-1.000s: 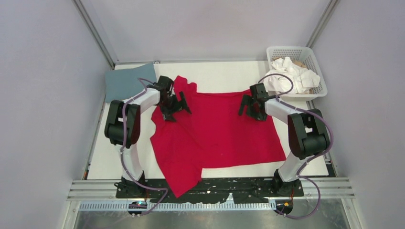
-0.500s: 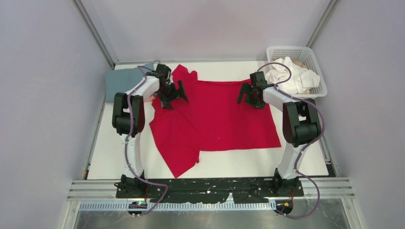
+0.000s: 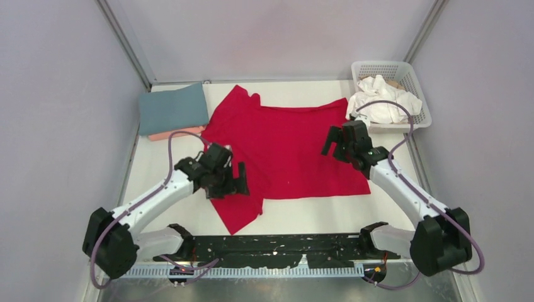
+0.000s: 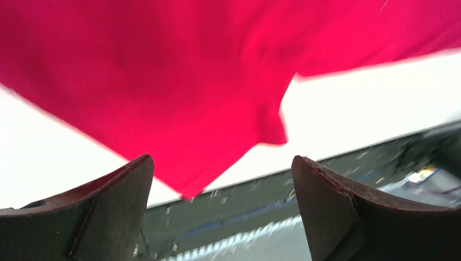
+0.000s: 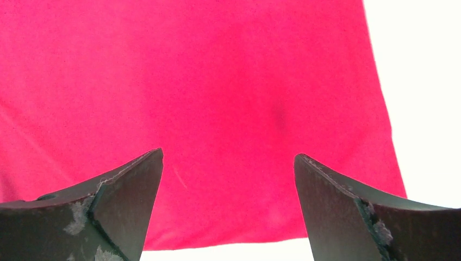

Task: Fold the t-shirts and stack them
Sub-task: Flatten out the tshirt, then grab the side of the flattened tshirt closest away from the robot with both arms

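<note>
Step in hand: first fold of the red shirt (image 3: 289, 151), which lies spread flat at centre. Left gripper (image 4: 223, 163) and right gripper (image 5: 228, 157) hover over it, jaws spread, empty. Next, I judge, each must pinch a shirt edge.
</note>
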Available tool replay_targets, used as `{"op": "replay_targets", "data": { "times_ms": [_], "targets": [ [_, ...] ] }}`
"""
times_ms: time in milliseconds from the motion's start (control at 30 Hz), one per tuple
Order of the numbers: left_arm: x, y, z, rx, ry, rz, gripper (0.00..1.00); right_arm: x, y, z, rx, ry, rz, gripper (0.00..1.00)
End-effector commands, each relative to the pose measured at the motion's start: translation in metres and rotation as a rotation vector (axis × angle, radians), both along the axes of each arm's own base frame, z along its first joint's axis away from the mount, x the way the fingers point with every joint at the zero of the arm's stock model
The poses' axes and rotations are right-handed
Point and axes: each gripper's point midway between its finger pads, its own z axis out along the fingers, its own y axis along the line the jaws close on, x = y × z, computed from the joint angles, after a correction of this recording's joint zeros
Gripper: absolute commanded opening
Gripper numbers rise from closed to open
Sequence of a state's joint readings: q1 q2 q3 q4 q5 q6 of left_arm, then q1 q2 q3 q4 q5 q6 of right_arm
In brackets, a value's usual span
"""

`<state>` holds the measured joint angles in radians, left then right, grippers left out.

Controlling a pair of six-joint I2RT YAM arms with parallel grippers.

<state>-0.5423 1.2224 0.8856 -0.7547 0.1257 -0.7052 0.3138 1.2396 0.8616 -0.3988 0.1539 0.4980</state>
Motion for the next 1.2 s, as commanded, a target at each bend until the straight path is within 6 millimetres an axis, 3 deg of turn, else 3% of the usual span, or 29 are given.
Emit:
{"op": "replay_targets", "data": {
  "times_ms": [0, 100, 167, 367, 600, 800, 1000, 1100, 1167],
  "targets": [
    [-0.074, 0.015, -0.038, 0.058, 0.116, 0.082, 0.99, -0.027, -0.035, 0.001, -0.037, -0.043, -0.146, 0.95],
    [-0.104, 0.009, -0.056, 0.009, 0.125, 0.081, 0.94, -0.041, -0.044, -0.009, -0.055, -0.027, -0.161, 0.95],
    [-0.114, 0.005, -0.063, -0.017, 0.125, 0.069, 0.88, -0.045, -0.046, -0.01, -0.065, -0.023, -0.157, 0.95],
    [-0.107, 0.005, -0.075, 0.035, 0.106, 0.102, 0.74, -0.048, -0.048, -0.016, -0.075, -0.006, -0.16, 0.95],
    [-0.105, 0.015, -0.069, 0.228, 0.091, 0.124, 0.58, -0.055, -0.058, -0.027, -0.11, 0.019, -0.2, 0.95],
    [-0.126, 0.008, -0.084, 0.326, 0.164, 0.044, 0.48, -0.058, -0.071, -0.029, -0.112, 0.015, -0.259, 0.95],
    [-0.136, 0.019, -0.102, 0.407, 0.201, 0.061, 0.4, -0.067, -0.083, -0.023, -0.093, -0.014, -0.298, 0.95],
    [-0.13, 0.012, -0.107, 0.385, 0.18, 0.063, 0.36, -0.073, -0.085, -0.022, -0.087, -0.017, -0.298, 0.95],
    [-0.125, 0.005, -0.106, 0.371, 0.163, 0.056, 0.28, -0.079, -0.084, -0.024, -0.086, 0.002, -0.291, 0.95]
  ]
}}
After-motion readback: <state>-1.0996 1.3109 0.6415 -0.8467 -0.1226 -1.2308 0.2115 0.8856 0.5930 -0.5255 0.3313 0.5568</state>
